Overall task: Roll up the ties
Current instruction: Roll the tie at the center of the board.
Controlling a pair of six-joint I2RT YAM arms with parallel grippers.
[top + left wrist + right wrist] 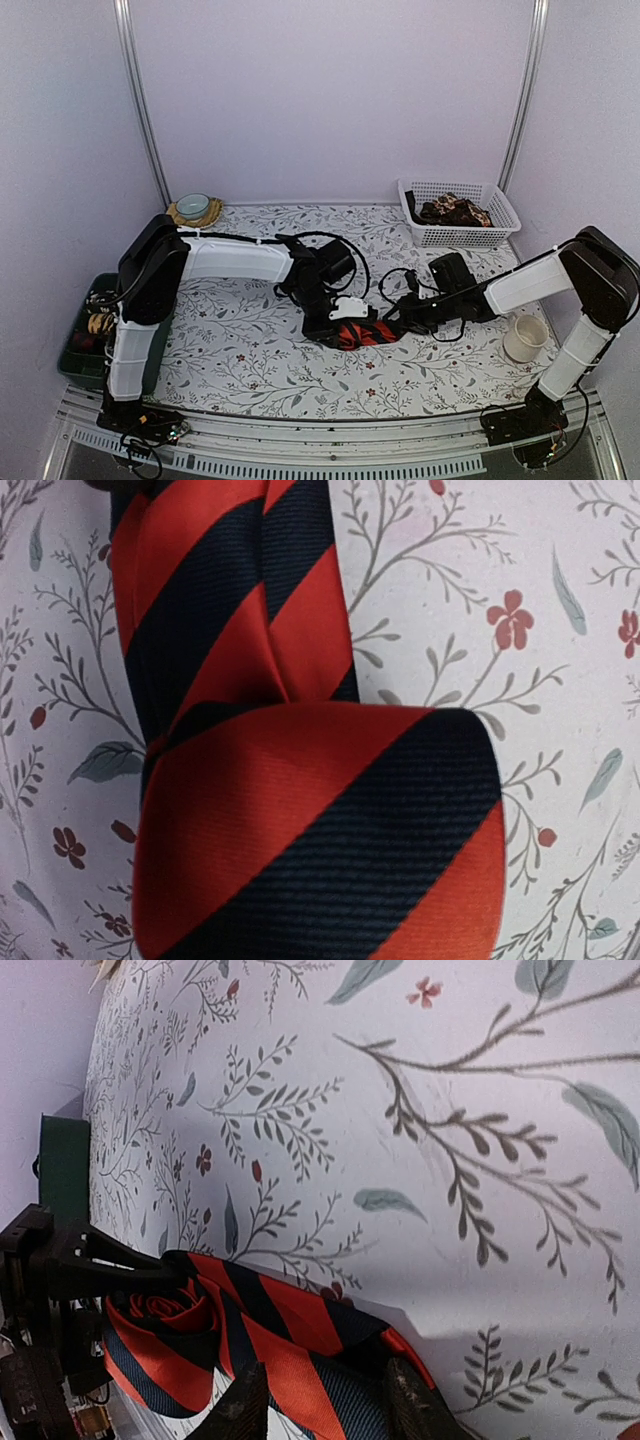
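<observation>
Tie: red-black striped, partly coiled at centre of frame | Left gripper: clamped on coil | Right gripper: narrowed on flat tail | Handling: light, soft, slippery; coil judged best gripped across its sides.

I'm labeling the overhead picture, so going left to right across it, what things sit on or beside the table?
Green bin → small bowl → red striped tie → white basket → white cup.
</observation>
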